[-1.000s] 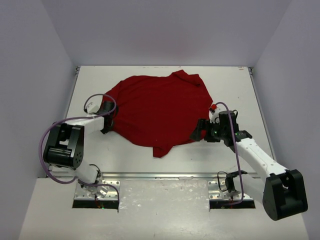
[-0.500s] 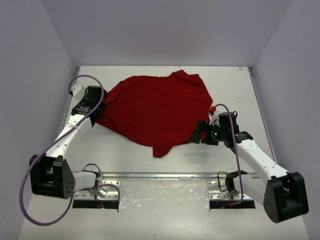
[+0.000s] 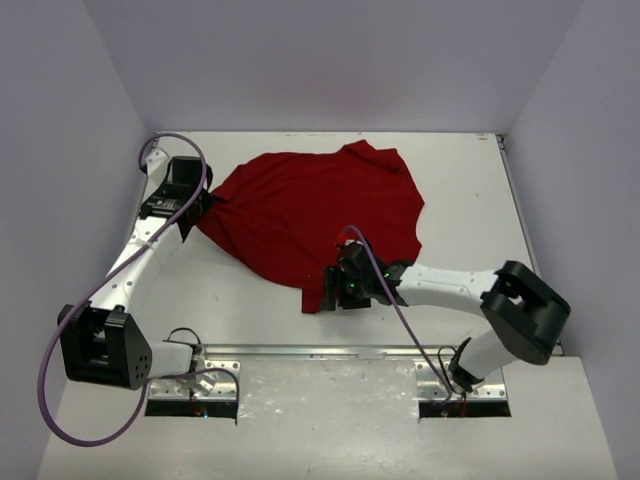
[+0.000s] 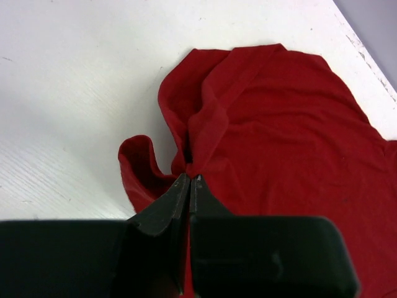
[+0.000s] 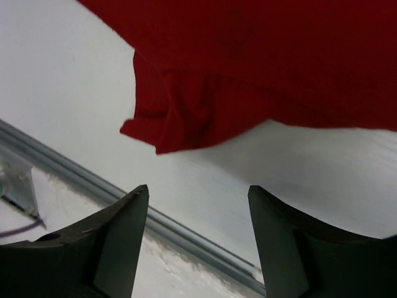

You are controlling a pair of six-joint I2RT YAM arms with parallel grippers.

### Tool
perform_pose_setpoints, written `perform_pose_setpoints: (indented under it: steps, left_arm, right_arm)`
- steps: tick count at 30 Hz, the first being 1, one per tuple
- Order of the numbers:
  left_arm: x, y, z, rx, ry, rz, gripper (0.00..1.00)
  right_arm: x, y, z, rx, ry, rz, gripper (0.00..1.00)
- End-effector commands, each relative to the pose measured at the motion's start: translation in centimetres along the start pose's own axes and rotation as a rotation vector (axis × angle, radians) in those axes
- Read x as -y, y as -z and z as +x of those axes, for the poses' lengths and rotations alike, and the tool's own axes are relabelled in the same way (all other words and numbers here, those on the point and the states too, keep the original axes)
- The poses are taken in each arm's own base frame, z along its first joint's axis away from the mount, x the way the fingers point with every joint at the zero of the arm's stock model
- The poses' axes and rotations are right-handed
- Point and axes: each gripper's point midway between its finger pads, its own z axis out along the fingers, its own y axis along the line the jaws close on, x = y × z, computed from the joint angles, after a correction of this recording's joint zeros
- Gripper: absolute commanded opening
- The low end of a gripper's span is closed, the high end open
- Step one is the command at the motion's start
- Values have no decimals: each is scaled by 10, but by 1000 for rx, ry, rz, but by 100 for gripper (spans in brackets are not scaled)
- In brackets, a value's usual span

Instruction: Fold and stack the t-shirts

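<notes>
The t-shirt (image 3: 320, 210) is a plain deep-red cloth lying spread and rumpled in the middle of the white table. My left gripper (image 3: 203, 203) is at its left edge. In the left wrist view, that gripper (image 4: 189, 178) is shut on a bunched fold of the t-shirt (image 4: 279, 124), and the cloth gathers into creases at the tips. My right gripper (image 3: 335, 290) is at the shirt's near hanging corner. Seen from the right wrist, the right gripper (image 5: 197, 189) is open with only table between the fingers, and the folded corner of the t-shirt (image 5: 186, 121) lies just beyond them.
A metal rail (image 3: 320, 352) runs along the table's near edge, also seen close under the right fingers as the rail (image 5: 186, 233). Pale walls close in the left, back and right sides. Bare white table (image 3: 470, 190) lies right of the shirt.
The right arm swung left from the shirt's right edge to its near corner, and its jaws narrowed somewhat. The left gripper pulled the shirt's left edge back and outward.
</notes>
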Motion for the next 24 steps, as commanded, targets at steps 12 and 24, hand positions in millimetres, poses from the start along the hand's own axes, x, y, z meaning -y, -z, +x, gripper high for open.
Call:
perform_pose_setpoints:
  steps: [12, 24]
  left_arm:
    - [13, 22, -25, 48, -9, 79, 0]
    - [34, 43, -18, -5, -12, 239, 0]
  right_arm:
    - [8, -52, -38, 120, -14, 337, 2]
    - [77, 188, -146, 220, 466, 794, 1]
